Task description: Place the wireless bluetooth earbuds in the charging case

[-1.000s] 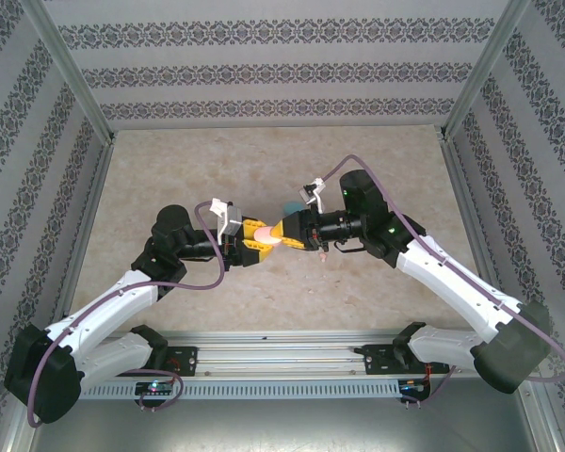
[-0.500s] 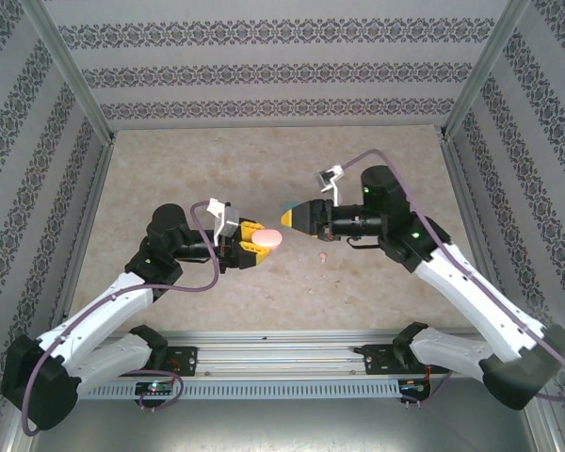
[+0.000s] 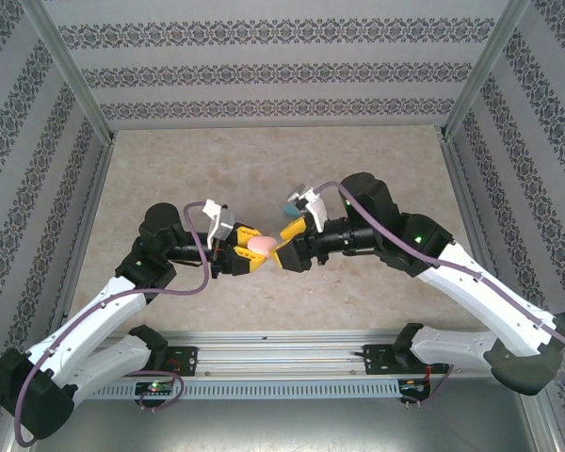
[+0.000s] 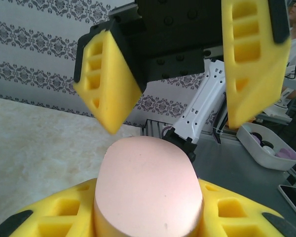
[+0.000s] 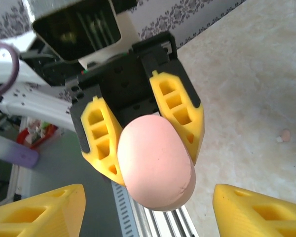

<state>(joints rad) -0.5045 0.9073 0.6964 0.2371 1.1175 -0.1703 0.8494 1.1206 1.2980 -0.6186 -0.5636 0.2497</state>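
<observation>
Over mid desk: gripping tight with the left hand to present, and facing with the right hand spread wide, presumably to open, the pink charging case. Lies long axis left-right, free end pointing right. Below on desk, possibly an earbud, too tiny to confirm.

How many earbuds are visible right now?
1. A tiny pink earbud lies loose on the table, in the right wrist view. The rest may be hidden under the arms or inside the pink case.
</observation>
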